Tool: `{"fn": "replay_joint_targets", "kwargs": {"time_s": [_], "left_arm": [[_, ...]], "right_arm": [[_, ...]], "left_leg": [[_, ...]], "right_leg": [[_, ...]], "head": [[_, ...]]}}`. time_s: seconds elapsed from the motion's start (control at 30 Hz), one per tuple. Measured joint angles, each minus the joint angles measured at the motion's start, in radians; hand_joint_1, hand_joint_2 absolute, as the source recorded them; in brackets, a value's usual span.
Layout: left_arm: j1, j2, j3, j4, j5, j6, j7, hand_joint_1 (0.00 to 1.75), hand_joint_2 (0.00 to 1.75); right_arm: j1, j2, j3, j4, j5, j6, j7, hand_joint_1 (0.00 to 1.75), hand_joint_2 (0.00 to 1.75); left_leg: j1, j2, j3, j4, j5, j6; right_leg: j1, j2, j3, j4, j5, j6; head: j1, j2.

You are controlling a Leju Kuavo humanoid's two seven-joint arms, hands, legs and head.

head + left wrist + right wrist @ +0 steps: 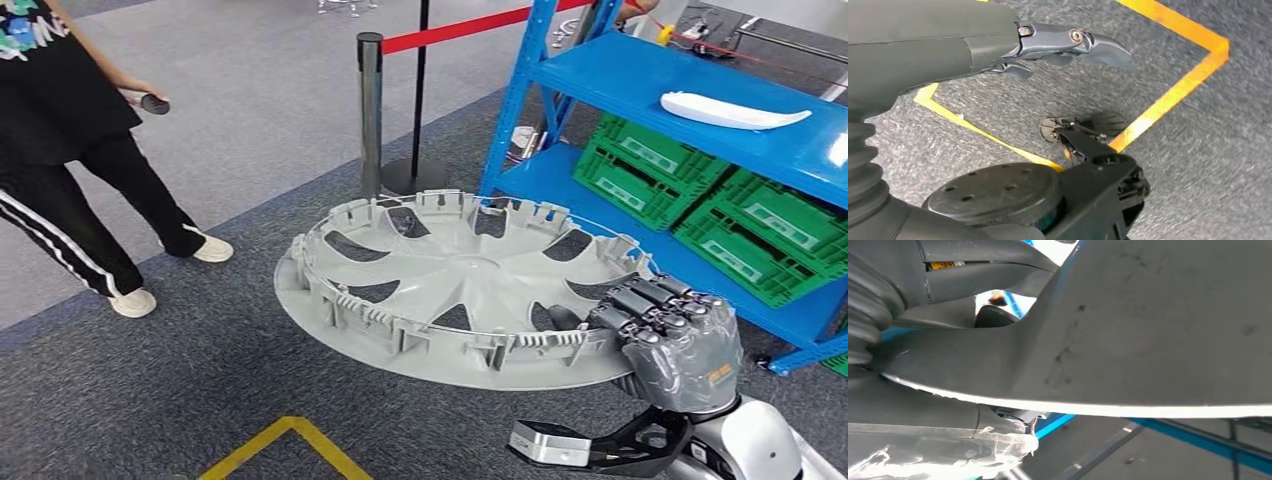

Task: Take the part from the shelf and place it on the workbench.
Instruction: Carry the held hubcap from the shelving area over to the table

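The right hand (672, 335) grips the hubcap (455, 285) by its rim, level, beside the shelf (640, 75). The left hand (1068, 45) hangs over the floor, fingers released, holding nothing.

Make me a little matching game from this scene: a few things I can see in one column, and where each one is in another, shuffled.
Things:
1. grey wheel cover
2. white curved part
3. green crates
4. yellow tape line

Places:
A. on the carpet floor
B. on the blue shelf's upper level
C. on the shelf's lower level
D. held at its rim by the robot's right hand

Pairs: 1-D, 2-B, 3-C, 4-A
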Motion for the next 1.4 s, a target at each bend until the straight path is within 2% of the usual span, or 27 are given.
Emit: {"fn": "replay_joint_targets", "kwargs": {"time_s": [0.03,0.07,0.13,0.2,0.23,0.27,0.33,0.4,0.47,0.53,0.57,0.63,0.7,0.77,0.83,0.87,0.9,0.97,1.03,1.07,1.1,1.13,1.2,1.27,1.33,1.37,1.4], "left_arm": [[0.000,0.002,0.000,-0.001,0.000,0.002,0.000,0.00,1.75],[0.001,0.003,0.000,-0.004,0.000,0.005,0.000,0.00,1.75],[0.002,0.007,0.000,-0.012,0.000,0.011,0.000,0.00,1.75],[0.001,0.011,0.000,-0.024,-0.002,0.018,0.000,0.00,1.75],[0.001,0.012,0.000,-0.029,-0.002,0.020,0.000,0.00,1.75],[0.002,0.013,0.000,-0.033,-0.003,0.022,0.000,0.00,1.75],[0.006,0.015,-0.001,-0.040,-0.004,0.023,0.000,0.00,1.75],[0.009,0.019,-0.001,-0.046,-0.004,0.025,0.000,0.00,1.75],[0.006,0.021,-0.002,-0.049,-0.004,0.028,0.000,0.00,1.75],[0.003,0.023,-0.002,-0.050,-0.004,0.032,0.000,0.00,1.75],[0.003,0.023,-0.002,-0.050,-0.005,0.033,0.000,0.00,1.75],[0.004,0.026,-0.002,-0.050,-0.008,0.035,0.001,0.00,1.75],[0.002,0.029,-0.001,-0.050,-0.011,0.034,0.002,0.00,1.75],[0.000,0.030,-0.001,-0.051,-0.011,0.032,0.002,0.00,1.75],[0.001,0.031,-0.001,-0.051,-0.011,0.030,0.003,0.00,1.75],[0.003,0.032,-0.001,-0.052,-0.011,0.029,0.003,0.00,1.75],[0.004,0.033,-0.001,-0.052,-0.011,0.029,0.003,0.00,1.75],[0.003,0.035,-0.001,-0.053,-0.011,0.029,0.004,0.00,1.75],[0.001,0.035,-0.001,-0.053,-0.011,0.029,0.004,0.00,1.75],[0.002,0.035,-0.001,-0.053,-0.012,0.029,0.004,0.00,1.75],[0.002,0.036,-0.001,-0.053,-0.012,0.029,0.004,0.00,1.75],[0.003,0.036,-0.001,-0.053,-0.012,0.029,0.004,0.00,1.75],[0.002,0.036,-0.001,-0.053,-0.015,0.028,0.004,0.00,1.75],[0.000,0.037,-0.001,-0.053,-0.019,0.026,0.004,0.00,1.75],[0.004,0.037,-0.001,-0.053,-0.021,0.024,0.005,0.00,1.75],[0.007,0.037,-0.002,-0.053,-0.021,0.024,0.005,0.00,1.75],[0.008,0.037,-0.002,-0.054,-0.021,0.024,0.005,0.00,1.75]], "right_arm": [[0.000,0.000,0.001,0.000,0.000,0.000,0.000,1.75,1.75],[0.000,0.000,0.002,0.001,0.000,0.000,0.001,1.75,1.75],[0.000,0.000,0.004,0.000,0.000,0.000,0.002,1.75,1.75],[0.000,0.000,0.004,0.000,-0.001,0.000,0.004,1.75,1.75],[0.000,0.000,0.004,0.000,-0.001,0.000,0.005,1.75,1.75],[0.000,0.000,0.004,0.000,-0.002,0.000,0.006,1.75,1.75],[-0.001,0.000,0.005,0.000,-0.003,0.000,0.007,1.75,1.75],[-0.002,0.000,0.007,0.000,-0.003,0.000,0.007,1.75,1.75],[-0.002,0.000,0.009,0.000,-0.004,0.000,0.007,1.75,1.75],[-0.002,0.000,0.010,0.000,-0.005,0.001,0.007,1.75,1.75],[-0.002,0.000,0.012,0.000,-0.006,0.001,0.007,1.75,1.75],[-0.003,0.000,0.015,0.000,-0.009,0.002,0.007,1.75,1.75],[-0.005,0.000,0.017,0.000,-0.013,0.002,0.006,1.75,1.75],[-0.008,0.000,0.019,0.000,-0.015,0.001,0.005,1.75,1.75],[-0.010,0.000,0.021,0.000,-0.016,0.001,0.004,1.75,1.75],[-0.012,0.000,0.021,0.000,-0.016,0.001,0.003,1.75,1.75],[-0.013,0.000,0.022,0.000,-0.016,0.001,0.003,1.75,1.75],[-0.014,0.000,0.023,0.000,-0.016,0.001,0.003,1.75,1.75],[-0.013,0.000,0.025,0.000,-0.016,0.002,0.003,1.75,1.75],[-0.013,0.000,0.026,0.000,-0.016,0.002,0.003,1.75,1.75],[-0.014,0.000,0.027,0.000,-0.017,0.002,0.003,1.75,1.75],[-0.014,0.000,0.027,0.000,-0.017,0.002,0.003,1.75,1.75],[-0.015,0.000,0.027,-0.001,-0.016,0.001,0.003,1.75,1.75],[-0.015,0.000,0.025,-0.001,-0.015,-0.001,0.005,1.75,1.75],[-0.016,0.000,0.025,-0.002,-0.014,-0.002,0.005,1.75,1.75],[-0.017,0.000,0.025,-0.002,-0.014,-0.002,0.006,1.75,1.75],[-0.017,0.000,0.025,-0.002,-0.014,-0.002,0.006,1.75,1.75]], "left_leg": [[-0.004,-0.013,-0.005,0.000,0.003,0.003],[-0.007,-0.028,-0.008,0.000,0.006,0.005],[-0.010,-0.056,-0.010,0.000,0.011,0.006],[-0.009,-0.083,-0.014,0.000,0.018,0.003],[-0.008,-0.095,-0.018,-0.001,0.023,-0.002],[-0.005,-0.107,-0.022,-0.004,0.029,-0.008],[-0.001,-0.125,-0.028,-0.015,0.042,-0.021],[-0.007,-0.085,-0.042,0.001,0.027,-0.029],[-0.015,-0.022,-0.087,0.097,-0.037,-0.033],[-0.017,-0.001,-0.135,0.217,-0.091,-0.039],[-0.016,0.002,-0.140,0.241,-0.095,-0.042],[-0.016,0.015,-0.093,0.181,-0.058,-0.047],[-0.018,0.059,-0.014,0.057,-0.017,-0.047],[-0.023,0.083,0.019,-0.004,-0.008,-0.028],[-0.026,0.062,0.013,-0.007,-0.008,-0.004],[-0.025,0.051,0.012,-0.007,-0.006,0.002],[-0.023,0.040,0.010,-0.008,-0.003,0.009],[-0.019,0.019,0.005,-0.010,0.003,0.020],[-0.018,-0.006,-0.002,-0.012,0.008,0.025],[-0.017,-0.019,-0.005,-0.012,0.011,0.025],[-0.017,-0.033,-0.007,-0.012,0.013,0.023],[-0.016,-0.048,-0.008,-0.012,0.015,0.021],[-0.014,-0.076,-0.011,-0.012,0.020,0.013],[-0.009,-0.101,-0.022,-0.011,0.031,0.000],[-0.003,-0.125,-0.033,-0.019,0.046,-0.017],[-0.003,-0.124,-0.038,-0.022,0.049,-0.023],[-0.006,-0.106,-0.045,-0.015,0.042,-0.027]], "right_leg": [[0.001,0.004,-0.020,0.045,-0.016,-0.006],[0.003,0.006,-0.023,0.056,-0.013,-0.013],[0.011,0.022,0.024,-0.034,0.046,-0.029],[0.017,0.071,0.090,-0.167,0.111,-0.043],[0.019,0.088,0.109,-0.208,0.129,-0.045],[0.021,0.094,0.117,-0.225,0.136,-0.044],[0.022,0.068,0.122,-0.239,0.151,-0.042],[0.021,0.040,0.129,-0.265,0.169,-0.043],[0.022,0.010,0.130,-0.278,0.179,-0.047],[0.024,-0.021,0.124,-0.278,0.180,-0.049],[0.024,-0.036,0.122,-0.276,0.180,-0.049],[0.022,-0.064,0.116,-0.269,0.178,-0.047],[0.025,-0.088,0.110,-0.254,0.170,-0.038],[0.032,-0.109,0.104,-0.239,0.161,-0.029],[0.033,-0.129,0.102,-0.232,0.156,-0.023],[0.030,-0.118,0.100,-0.226,0.149,-0.019],[0.026,-0.092,0.091,-0.204,0.131,-0.013],[0.017,-0.023,0.045,-0.102,0.070,-0.001],[0.012,0.003,-0.012,0.025,0.015,0.004],[0.009,0.004,-0.026,0.053,0.012,0.004],[0.007,0.006,-0.021,0.043,0.029,0.004],[0.004,0.012,0.002,-0.005,0.063,0.003],[-0.003,0.058,0.067,-0.136,0.131,0.002],[-0.007,0.098,0.098,-0.202,0.153,0.005],[-0.002,0.085,0.100,-0.216,0.153,0.004],[-0.001,0.069,0.103,-0.226,0.155,-0.001],[-0.001,0.055,0.106,-0.238,0.159,-0.007]], "head": [[0.000,0.000],[0.001,0.000],[0.001,0.000],[0.001,0.000],[0.001,0.000],[0.001,0.000],[0.001,0.000],[0.000,0.000],[0.000,0.000],[0.000,0.000],[-0.001,0.000],[-0.001,0.000],[-0.002,0.000],[-0.001,0.000],[0.000,0.000],[0.001,0.000],[0.002,0.000],[0.003,0.000],[0.003,0.000],[0.003,0.000],[0.003,0.000],[0.003,0.000],[0.002,0.000],[0.002,0.000],[0.003,0.000],[0.003,0.000],[0.001,0.000]]}}
